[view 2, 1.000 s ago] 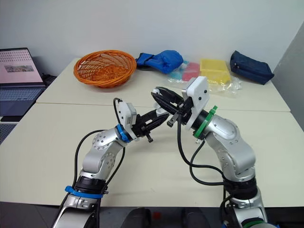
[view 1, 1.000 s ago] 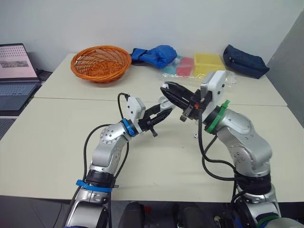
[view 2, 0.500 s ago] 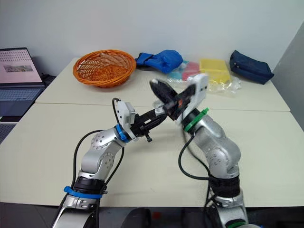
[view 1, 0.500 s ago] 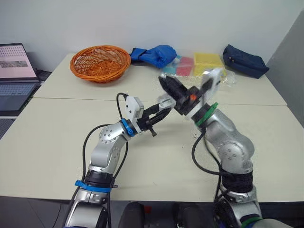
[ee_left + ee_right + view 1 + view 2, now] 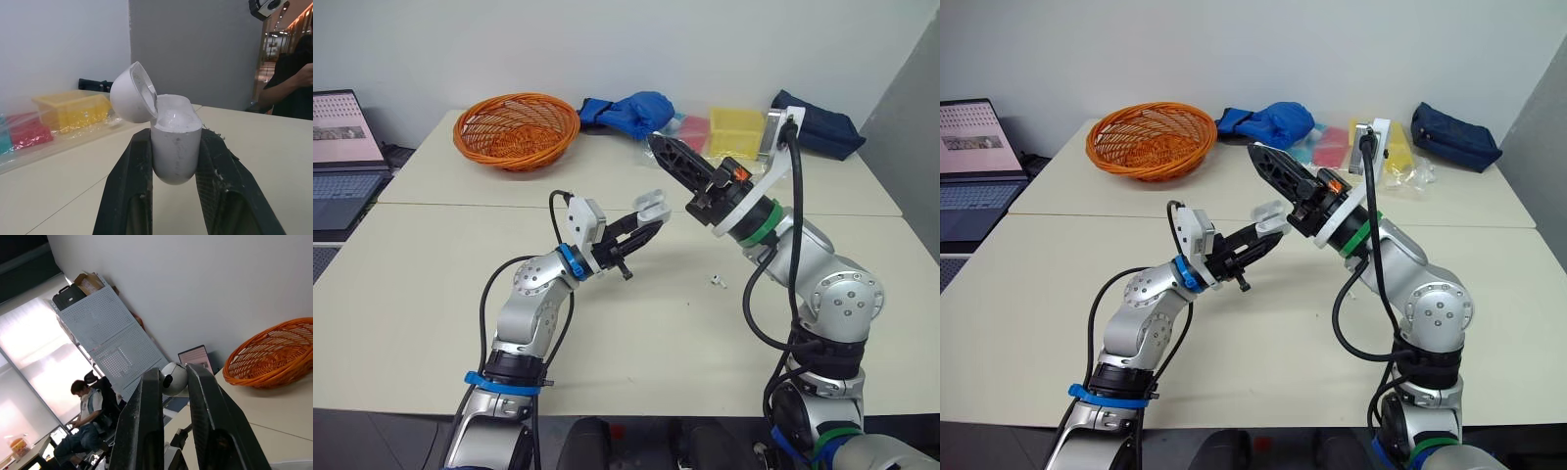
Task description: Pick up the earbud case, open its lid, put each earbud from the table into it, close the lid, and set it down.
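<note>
Earbud case (image 5: pixel 175 152) is clamped between the two fingers of the left claw (image 5: pixel 646 227), above the table (image 5: pixel 431 284), its lid (image 5: pixel 131 93) swung open to leave the mouth clear. The right claw (image 5: pixel 666 152), raised nearby, pinches one earbud (image 5: pixel 172 381), probably for loading. Another earbud (image 5: pixel 717 282) lies on the table.

Silver arms (image 5: pixel 533 294), black cables (image 5: pixel 795 211); black L hand (image 5: pixel 651 217), blue ring (image 5: pixel 566 262); R hand (image 5: pixel 658 147), green ring (image 5: pixel 759 223).
</note>
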`<state>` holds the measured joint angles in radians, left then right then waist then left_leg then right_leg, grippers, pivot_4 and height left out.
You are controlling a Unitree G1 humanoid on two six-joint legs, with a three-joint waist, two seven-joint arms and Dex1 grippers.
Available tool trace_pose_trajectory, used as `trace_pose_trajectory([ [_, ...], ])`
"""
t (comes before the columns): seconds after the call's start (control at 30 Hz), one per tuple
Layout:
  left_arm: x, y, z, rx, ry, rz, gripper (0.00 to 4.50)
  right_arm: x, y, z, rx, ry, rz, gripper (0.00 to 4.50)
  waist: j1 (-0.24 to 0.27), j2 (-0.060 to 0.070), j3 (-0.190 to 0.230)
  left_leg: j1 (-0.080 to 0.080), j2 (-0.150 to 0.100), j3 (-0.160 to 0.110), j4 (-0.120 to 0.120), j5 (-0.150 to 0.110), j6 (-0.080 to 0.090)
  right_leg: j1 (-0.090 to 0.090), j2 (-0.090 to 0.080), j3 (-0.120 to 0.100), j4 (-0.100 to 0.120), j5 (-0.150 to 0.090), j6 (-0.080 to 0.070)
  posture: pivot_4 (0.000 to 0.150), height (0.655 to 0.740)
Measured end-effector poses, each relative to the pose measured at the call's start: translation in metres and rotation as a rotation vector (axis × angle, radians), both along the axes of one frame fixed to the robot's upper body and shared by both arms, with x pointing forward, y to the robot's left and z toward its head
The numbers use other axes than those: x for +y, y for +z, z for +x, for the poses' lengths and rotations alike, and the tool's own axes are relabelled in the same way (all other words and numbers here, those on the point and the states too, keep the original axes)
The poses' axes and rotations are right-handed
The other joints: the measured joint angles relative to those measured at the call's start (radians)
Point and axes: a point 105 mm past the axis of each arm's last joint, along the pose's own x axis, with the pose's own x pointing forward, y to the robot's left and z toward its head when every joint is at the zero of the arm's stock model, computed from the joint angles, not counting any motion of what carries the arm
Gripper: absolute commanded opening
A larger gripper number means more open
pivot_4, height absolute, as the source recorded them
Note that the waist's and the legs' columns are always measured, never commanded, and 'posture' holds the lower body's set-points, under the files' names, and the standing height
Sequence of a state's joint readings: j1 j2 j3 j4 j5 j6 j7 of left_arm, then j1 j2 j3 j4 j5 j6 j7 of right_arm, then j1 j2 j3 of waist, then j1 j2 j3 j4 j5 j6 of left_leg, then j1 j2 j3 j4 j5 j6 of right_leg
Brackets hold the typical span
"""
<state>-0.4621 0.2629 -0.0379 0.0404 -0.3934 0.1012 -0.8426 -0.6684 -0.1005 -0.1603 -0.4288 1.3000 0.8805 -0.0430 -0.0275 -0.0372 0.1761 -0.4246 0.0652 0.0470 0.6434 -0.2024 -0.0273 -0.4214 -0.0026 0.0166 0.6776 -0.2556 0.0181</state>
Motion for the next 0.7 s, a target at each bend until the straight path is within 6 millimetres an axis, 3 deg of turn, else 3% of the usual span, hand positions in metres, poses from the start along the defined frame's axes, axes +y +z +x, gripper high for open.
trace_pose_trajectory([
  [0.2, 0.0, 0.0, 0.0, -0.003, 0.0, 0.003, 0.8, 0.004, 0.0, -0.006, 0.025, 0.061, 0.011, 0.36, 0.0, 0.0, 0.0, -0.001, 0.0, 0.0, 0.0, 0.0, 0.0, 0.0, 0.0, 0.0, -0.001, 0.0, 0.0, 0.15, 0.74],
  [0.4, 0.001, 0.001, 0.0, -0.042, 0.013, 0.021, 0.8, 0.004, -0.01, -0.007, 0.019, 0.061, -0.098, 0.36, -0.001, 0.0, 0.0, -0.001, 0.0, -0.001, -0.001, 0.0, 0.0, 0.0, 0.0, 0.0, -0.002, 0.0, 0.0, 0.15, 0.74],
  [0.47, -0.001, 0.002, -0.001, -0.062, 0.011, 0.035, 0.8, -0.003, -0.023, -0.005, -0.022, 0.005, -0.237, 0.36, 0.003, 0.0, 0.0, -0.003, 0.0, -0.003, -0.001, 0.0, 0.0, 0.0, -0.001, -0.001, -0.004, 0.0, 0.0, 0.15, 0.74],
  [0.6, 0.003, -0.002, -0.002, -0.073, 0.014, 0.064, 0.8, -0.065, -0.074, 0.007, -0.203, -0.227, -0.863, 0.36, 0.017, 0.002, 0.001, -0.008, -0.002, -0.004, -0.002, 0.0, 0.0, -0.001, -0.003, -0.002, -0.014, 0.001, 0.001, 0.15, 0.74],
  [0.7, 0.014, -0.013, -0.004, -0.049, 0.021, 0.103, 0.8, -0.108, -0.098, -0.007, -0.236, -0.1, -1.162, 0.36, 0.018, 0.002, 0.001, -0.008, -0.002, 0.0, -0.002, -0.004, 0.006, -0.001, -0.002, -0.002, -0.016, 0.001, 0.002, 0.15, 0.74],
])
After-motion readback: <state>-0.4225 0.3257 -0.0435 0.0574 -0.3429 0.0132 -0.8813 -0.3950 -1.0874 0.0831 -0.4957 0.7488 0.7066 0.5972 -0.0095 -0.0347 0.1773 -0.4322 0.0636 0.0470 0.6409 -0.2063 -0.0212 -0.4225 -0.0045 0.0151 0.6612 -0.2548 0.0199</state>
